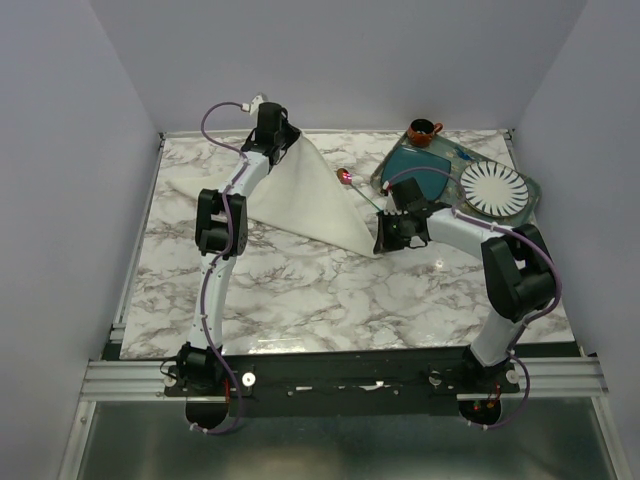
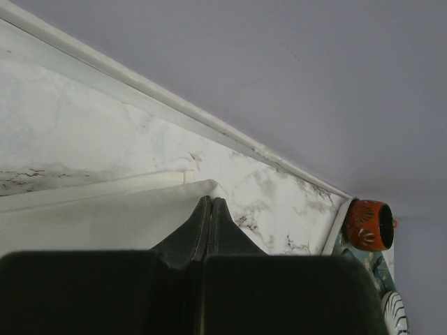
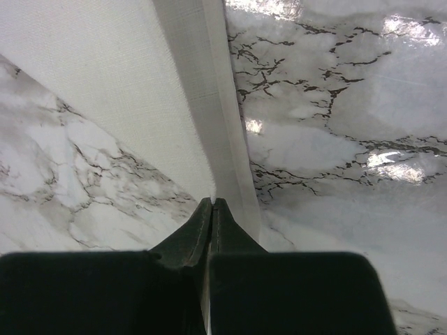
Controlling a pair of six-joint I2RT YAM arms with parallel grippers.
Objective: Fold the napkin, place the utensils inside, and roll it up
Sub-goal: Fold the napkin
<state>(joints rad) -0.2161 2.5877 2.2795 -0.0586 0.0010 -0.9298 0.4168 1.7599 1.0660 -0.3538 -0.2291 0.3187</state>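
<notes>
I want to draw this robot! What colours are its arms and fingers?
Both the left arm and right arm are white tubes with chunky black joints. A thin purple cable loops along each. The fingers are black and taper to points.

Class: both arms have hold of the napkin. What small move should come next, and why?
Probably open both grippers and let go of the pinched corners of the napkin, already over its resting edge. The left gripper and right gripper are each shut on cloth that hangs raised between them, so the fold is not yet laid flat.
</notes>
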